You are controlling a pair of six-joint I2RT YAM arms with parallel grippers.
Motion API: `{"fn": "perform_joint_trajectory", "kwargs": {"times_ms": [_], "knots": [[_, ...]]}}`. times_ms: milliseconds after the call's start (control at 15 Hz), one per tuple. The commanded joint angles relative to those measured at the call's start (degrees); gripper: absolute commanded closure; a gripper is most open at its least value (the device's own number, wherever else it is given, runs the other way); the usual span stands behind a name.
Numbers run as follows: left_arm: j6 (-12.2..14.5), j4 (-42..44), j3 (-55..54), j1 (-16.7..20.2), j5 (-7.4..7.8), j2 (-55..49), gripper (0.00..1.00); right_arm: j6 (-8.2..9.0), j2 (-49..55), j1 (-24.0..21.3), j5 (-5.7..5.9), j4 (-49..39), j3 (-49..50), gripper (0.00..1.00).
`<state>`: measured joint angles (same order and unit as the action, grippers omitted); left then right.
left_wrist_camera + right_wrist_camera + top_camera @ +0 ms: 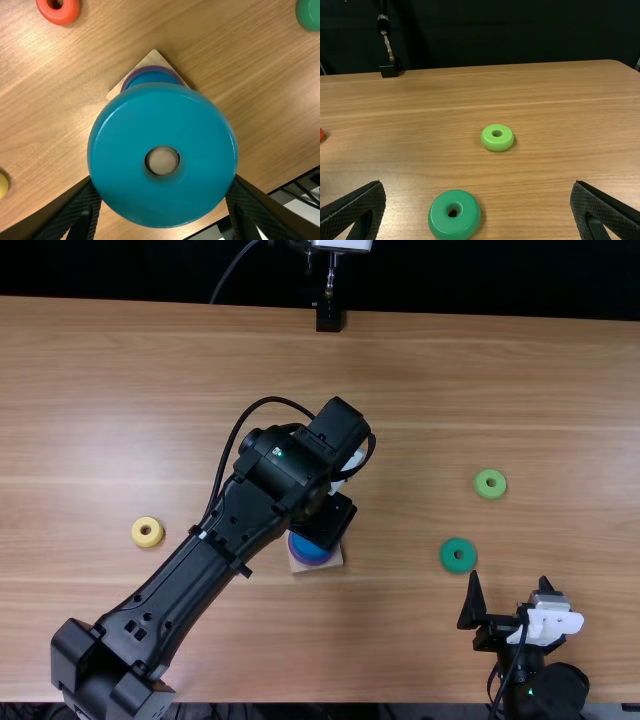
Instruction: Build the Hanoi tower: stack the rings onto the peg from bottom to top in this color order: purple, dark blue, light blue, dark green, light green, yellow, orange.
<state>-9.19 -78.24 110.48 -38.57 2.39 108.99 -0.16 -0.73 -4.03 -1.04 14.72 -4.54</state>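
L gripper [162, 185] had the lt blue ring [162, 115] pinched btwn its fingers above the base [155, 57], approx mid-table twd the near side, w/ the ring's hole seemingly over the peg [163, 162], so lowering called for only sm. corrections.

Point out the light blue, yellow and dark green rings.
Light blue ring [162, 197]: left wrist view, on its face beside the hole.
Yellow ring [147, 540]: top view, on its body beside the hole.
Dark green ring [455, 225]: right wrist view, on its face beside the hole.
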Motion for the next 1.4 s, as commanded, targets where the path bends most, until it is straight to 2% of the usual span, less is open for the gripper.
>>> {"fn": "perform_joint_trajectory", "kwargs": {"times_ms": [0,67,267,467,600,733,867,1000,1133,1333], "knots": [[0.0,0.0,-0.8,0.3,0.98,-2.3,0.00,-0.26,0.7,-0.5,-0.23,4.0,3.6,0.00],[0.0,0.0,-0.9,0.3,0.98,-2.3,0.00,-0.26,0.7,-0.5,-0.23,4.0,3.6,0.00],[0.0,0.1,-0.9,0.4,2.99,-2.3,0.00,-0.26,0.7,-0.5,-0.23,4.0,3.6,0.00],[0.0,0.3,-0.9,0.6,2.99,-2.5,0.00,-0.26,0.7,-0.5,-0.23,4.0,3.6,0.00],[0.0,2.1,-1.0,2.4,3.09,-4.6,0.00,-0.26,0.7,-0.5,-0.23,4.0,3.6,0.00],[0.0,12.3,-2.5,5.8,3.20,-10.6,0.00,-0.26,0.7,-0.5,-0.23,4.0,3.6,0.00],[0.0,24.7,-9.6,9.7,3.09,-17.8,0.00,-0.26,0.7,-0.5,-0.23,4.0,3.6,0.00],[-0.1,34.8,-17.8,15.4,2.99,-26.9,0.00,-0.26,0.7,-0.5,-0.23,4.0,3.6,0.00],[0.0,41.7,-29.3,20.5,2.88,-36.4,0.00,-0.26,0.7,-0.5,-0.23,4.0,3.6,0.00],[0.2,52.6,-49.7,30.5,2.88,-52.7,0.00,-0.26,0.7,-0.5,-0.23,4.0,3.6,0.00]]}}
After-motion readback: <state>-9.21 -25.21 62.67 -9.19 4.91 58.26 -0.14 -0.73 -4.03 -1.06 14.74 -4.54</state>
